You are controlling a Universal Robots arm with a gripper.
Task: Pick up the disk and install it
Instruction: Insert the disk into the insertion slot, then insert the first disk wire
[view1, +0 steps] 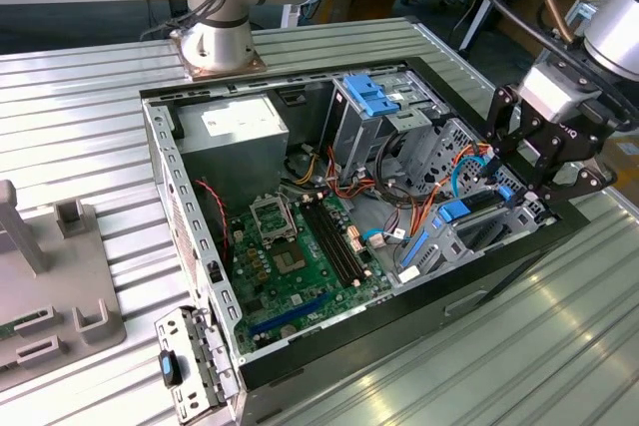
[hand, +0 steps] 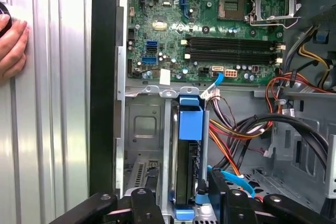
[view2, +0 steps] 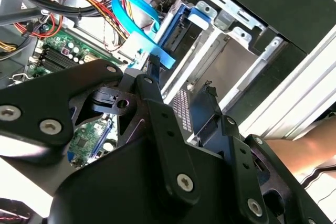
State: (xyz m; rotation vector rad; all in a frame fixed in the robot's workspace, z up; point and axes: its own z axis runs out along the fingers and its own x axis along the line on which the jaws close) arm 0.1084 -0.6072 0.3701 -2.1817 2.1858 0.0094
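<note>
Masking disk (hand: 190, 124) partly, seemingly: hand (view1: 519, 185).

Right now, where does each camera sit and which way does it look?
Exterior view: off the arm, above the table, looking down into the open computer case; the arm's base and, at the exterior view's right, the hand show.
First wrist view: rides on the arm, facing into the case at the disk in its metal bay and the motherboard; the hand's black links show.
Second wrist view: rides on the arm, facing the bay past the hand's black links.
Shared: all three see the green motherboard.
</note>
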